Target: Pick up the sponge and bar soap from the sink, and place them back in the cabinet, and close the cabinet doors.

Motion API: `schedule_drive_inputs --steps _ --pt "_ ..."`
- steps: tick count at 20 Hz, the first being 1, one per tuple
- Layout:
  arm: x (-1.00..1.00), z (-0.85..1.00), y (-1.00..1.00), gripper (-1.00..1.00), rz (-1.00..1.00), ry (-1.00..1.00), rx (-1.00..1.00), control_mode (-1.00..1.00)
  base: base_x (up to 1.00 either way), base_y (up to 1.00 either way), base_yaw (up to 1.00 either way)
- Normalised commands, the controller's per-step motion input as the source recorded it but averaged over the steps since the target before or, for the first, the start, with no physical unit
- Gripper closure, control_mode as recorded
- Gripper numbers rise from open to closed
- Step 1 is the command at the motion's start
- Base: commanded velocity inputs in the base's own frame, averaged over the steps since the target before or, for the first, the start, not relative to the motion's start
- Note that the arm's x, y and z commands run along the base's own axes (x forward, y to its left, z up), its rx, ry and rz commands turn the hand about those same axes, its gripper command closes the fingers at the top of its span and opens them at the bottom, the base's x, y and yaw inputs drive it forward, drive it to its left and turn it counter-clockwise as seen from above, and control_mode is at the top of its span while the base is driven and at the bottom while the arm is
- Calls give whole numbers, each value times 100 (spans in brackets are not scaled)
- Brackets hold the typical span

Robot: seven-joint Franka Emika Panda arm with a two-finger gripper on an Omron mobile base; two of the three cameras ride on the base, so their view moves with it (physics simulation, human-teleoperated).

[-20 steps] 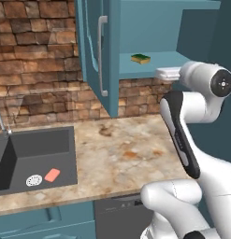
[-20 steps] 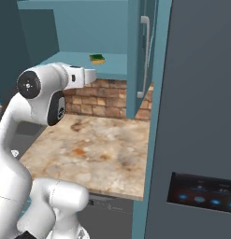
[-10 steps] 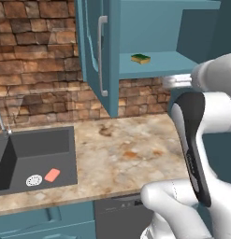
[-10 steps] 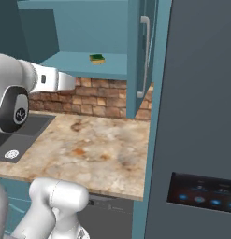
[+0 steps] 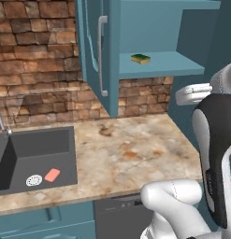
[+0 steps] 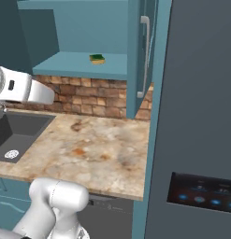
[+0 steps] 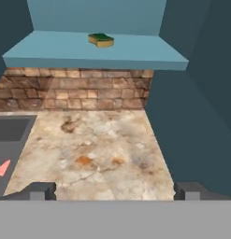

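resting flat on smooth teal shelf, yellow-green sponge (image 7: 101,39); pincer (image 7: 114,190) wide open, empty

Flat, even rendered light, soft faint shadows, no glare, slightly coarse detail.

The arm (image 5: 215,154) was glossy white with rounded, swollen segments and a broad black band running down one upright link. A white cylinder-shaped link (image 6: 23,88) bore a small dark mark. The two fingertips (image 7: 39,190) were short, blocky and dark grey.
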Motion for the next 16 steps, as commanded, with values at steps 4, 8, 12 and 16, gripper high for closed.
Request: schedule_drive_inputs --steps 4,8,12,16 --pt "-63 -14 0 -100 0 9 0 -100 0 0 0" --pt "-46 -45 0 -100 4 1 0 -100 0 0 0" --pt "-8 -42 0 -100 8 0 1 -100 0 0 0" --pt "0 0 0 -100 0 0 0 100 -23 27 13"
